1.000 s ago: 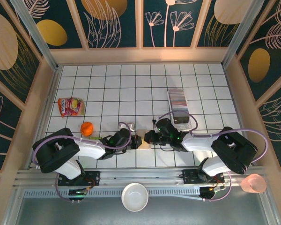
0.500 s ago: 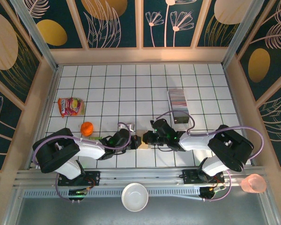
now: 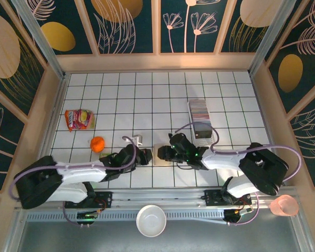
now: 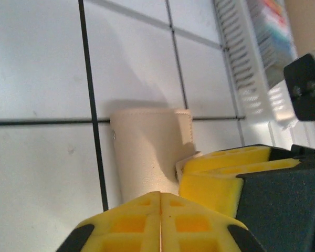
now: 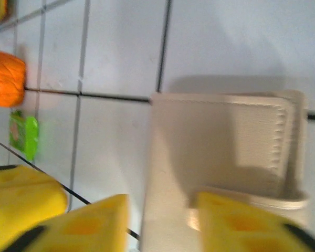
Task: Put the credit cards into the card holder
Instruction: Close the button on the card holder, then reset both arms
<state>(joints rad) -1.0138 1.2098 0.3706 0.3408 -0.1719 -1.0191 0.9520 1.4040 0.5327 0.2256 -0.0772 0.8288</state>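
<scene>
Top external: card holder (image 3: 158,155) lies flat on the white tiled bench (image 3: 126,100), near the front edge, between the two hands. Left hand (image 3: 145,156) just beside its left end, right hand (image 3: 165,153) at its right end. Credit cards (image 3: 199,109) packed in a row in a clear tray (image 3: 203,128), behind and to the right, well apart from the holder. Orange (image 3: 97,144) behind the left arm.

Left wrist: left hand (image 4: 160,202) closed, yellow pads (image 4: 131,223) pressed together with only a thin seam between, nothing seen gripped. Tan holder (image 4: 149,152) runs out from under the pad tips. A yellow pad of the right hand (image 4: 220,176) sits at the holder's right edge.

Right wrist: right hand (image 5: 163,212) open, fingers (image 5: 247,223) apart, the holder's (image 5: 220,147) near edge in the gap. One finger overlaps the flap; contact cannot be told. Green packet (image 5: 23,136) and orange (image 5: 5,79) far left.
</scene>
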